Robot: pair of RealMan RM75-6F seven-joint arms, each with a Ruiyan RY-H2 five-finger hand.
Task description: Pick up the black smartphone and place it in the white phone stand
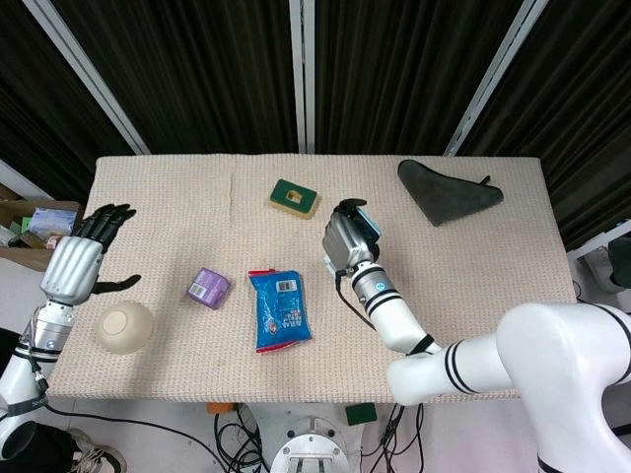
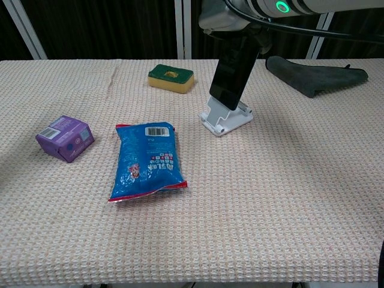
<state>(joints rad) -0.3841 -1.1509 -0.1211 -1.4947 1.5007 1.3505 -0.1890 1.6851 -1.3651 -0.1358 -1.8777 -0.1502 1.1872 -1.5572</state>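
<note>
- Fingers of the right hand [image 1: 349,236] wrap the upper part of the black smartphone [image 2: 233,78]; in the chest view the hand [image 2: 231,19] sits at the top of the phone, with the lower two thirds hanging free beneath it.
- Smartphone is held tilted, top leaning to the right in the chest view, its bottom edge just at the back plate of the white phone stand [image 2: 225,119]; whether it touches the stand's ledge cannot be told.
- Phone looks like a plain, flat black slab with a dark screen and no visible markings.
- Stand is a small white folding piece resting on the woven table cover [image 2: 288,198], right of the blue snack bag [image 2: 148,159] and in front of the green-and-yellow sponge [image 2: 171,77].
- In the head view the right hand covers the phone and almost all of the stand, so only a sliver of each shows.
- Left hand [image 1: 78,262] hovers off the table's left edge, fingers spread and holding nothing, above a cream bowl [image 1: 125,327].
- Chest view cuts the right hand off at the frame's top.
</note>
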